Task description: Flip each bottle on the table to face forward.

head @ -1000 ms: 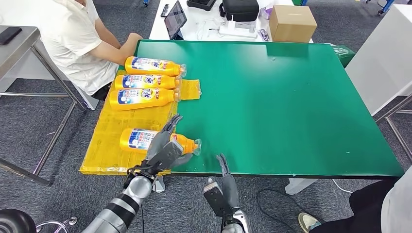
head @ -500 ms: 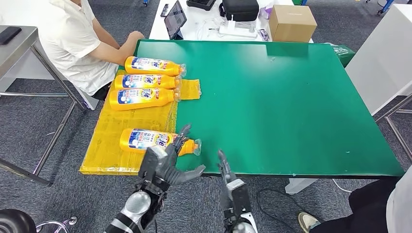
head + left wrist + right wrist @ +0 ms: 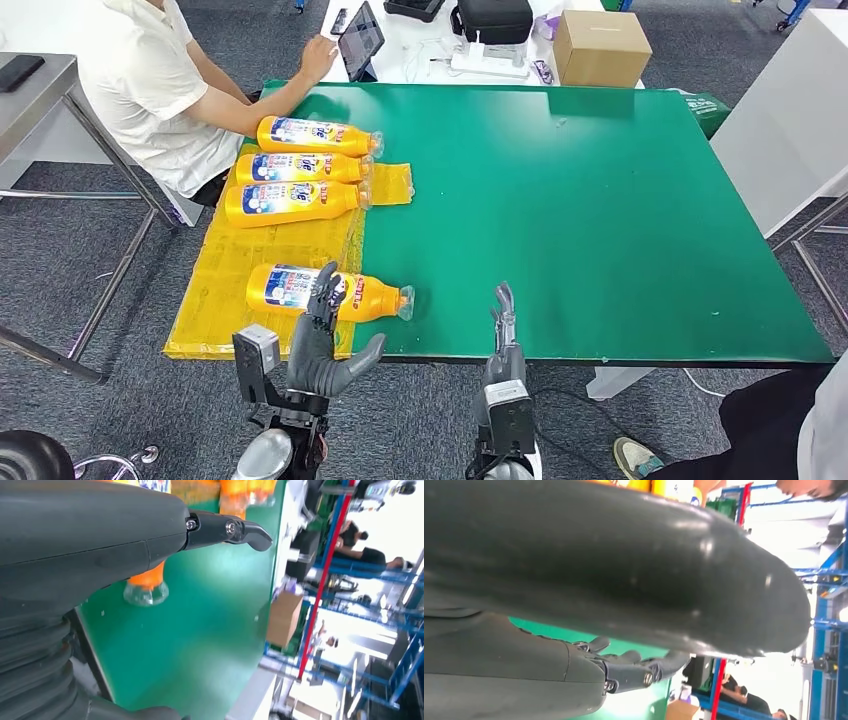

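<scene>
Spreading apart and holding nothing, the fingers [image 3: 322, 292] of the left hand [image 3: 318, 340] are hovering at the near edge of the counter [image 3: 600, 220], their tips overlapping the nearest bottle [image 3: 325, 292] in the head view. A second ago this hand was lying over that bottle; it is now pulling back and clear of it. The right hand [image 3: 503, 340] is standing upright just in front of the counter's near edge, fingers straight and close together, gripping nothing; it is sitting farther right than before. The nearest bottle is lying on its side on the yellow sheet [image 3: 250, 290], blue-and-white label up, clear cap pointing right onto the green surface; the lettering is too small to read. Three more orange bottles [image 3: 295, 165] are lying side by side farther back, labels up, caps pointing right. A person [image 3: 150, 80] in a white shirt is sitting at the counter's far left corner, one hand now reaching to a tablet [image 3: 360, 40], whereas earlier it was resting at the counter's corner.
</scene>
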`<state>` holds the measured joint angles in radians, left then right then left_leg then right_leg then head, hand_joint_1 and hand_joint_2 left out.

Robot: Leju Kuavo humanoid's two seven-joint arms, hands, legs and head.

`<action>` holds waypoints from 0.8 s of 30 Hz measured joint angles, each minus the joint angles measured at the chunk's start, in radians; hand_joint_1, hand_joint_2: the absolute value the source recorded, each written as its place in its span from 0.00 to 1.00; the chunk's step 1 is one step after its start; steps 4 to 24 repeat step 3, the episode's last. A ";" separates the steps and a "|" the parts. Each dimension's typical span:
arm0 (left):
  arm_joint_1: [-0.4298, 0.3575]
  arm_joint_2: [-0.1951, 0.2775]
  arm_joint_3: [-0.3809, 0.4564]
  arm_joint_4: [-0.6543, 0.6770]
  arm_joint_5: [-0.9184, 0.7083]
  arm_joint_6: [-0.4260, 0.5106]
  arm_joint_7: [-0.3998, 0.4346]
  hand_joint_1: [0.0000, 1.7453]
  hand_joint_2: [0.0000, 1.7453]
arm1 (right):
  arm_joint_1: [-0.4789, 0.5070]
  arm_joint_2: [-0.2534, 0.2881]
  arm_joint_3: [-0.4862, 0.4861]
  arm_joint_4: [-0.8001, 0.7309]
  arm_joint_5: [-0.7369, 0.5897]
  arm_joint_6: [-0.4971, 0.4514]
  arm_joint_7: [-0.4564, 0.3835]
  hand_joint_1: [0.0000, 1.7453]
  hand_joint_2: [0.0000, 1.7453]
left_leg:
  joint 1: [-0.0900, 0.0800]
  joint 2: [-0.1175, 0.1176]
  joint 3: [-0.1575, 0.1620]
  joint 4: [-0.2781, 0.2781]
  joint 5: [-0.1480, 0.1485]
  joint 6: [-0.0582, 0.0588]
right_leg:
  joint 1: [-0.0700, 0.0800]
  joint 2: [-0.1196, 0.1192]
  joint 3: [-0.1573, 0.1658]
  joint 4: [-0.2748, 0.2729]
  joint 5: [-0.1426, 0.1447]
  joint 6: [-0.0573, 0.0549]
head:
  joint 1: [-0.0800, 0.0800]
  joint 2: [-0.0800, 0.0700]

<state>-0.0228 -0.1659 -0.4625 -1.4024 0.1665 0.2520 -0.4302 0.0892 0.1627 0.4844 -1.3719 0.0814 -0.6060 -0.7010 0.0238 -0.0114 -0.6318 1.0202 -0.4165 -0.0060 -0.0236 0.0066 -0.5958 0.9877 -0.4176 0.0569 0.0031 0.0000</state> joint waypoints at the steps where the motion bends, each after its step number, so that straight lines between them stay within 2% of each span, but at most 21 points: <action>1: 0.009 0.001 0.002 -0.008 -0.014 0.008 -0.012 0.00 1.00 | -0.003 0.001 0.007 0.010 0.002 -0.026 0.000 0.00 0.00 | 0.000 0.000 0.000 0.000 0.000 0.000 | 0.000 0.000 0.000 0.000 0.000 0.000 | 0.000 0.000; 3: 0.023 0.004 0.003 -0.020 -0.036 0.018 -0.029 0.00 1.00 | -0.008 0.004 0.015 0.030 0.005 -0.061 0.000 0.00 0.00 | 0.000 0.000 0.000 0.000 0.000 0.000 | 0.000 0.000 0.000 0.000 0.000 0.000 | 0.000 0.000; 24: 0.023 0.004 0.003 -0.020 -0.036 0.018 -0.029 0.00 1.00 | -0.008 0.004 0.015 0.030 0.005 -0.061 0.000 0.00 0.00 | 0.000 0.000 0.000 0.000 0.000 0.000 | 0.000 0.000 0.000 0.000 0.000 0.000 | 0.000 0.000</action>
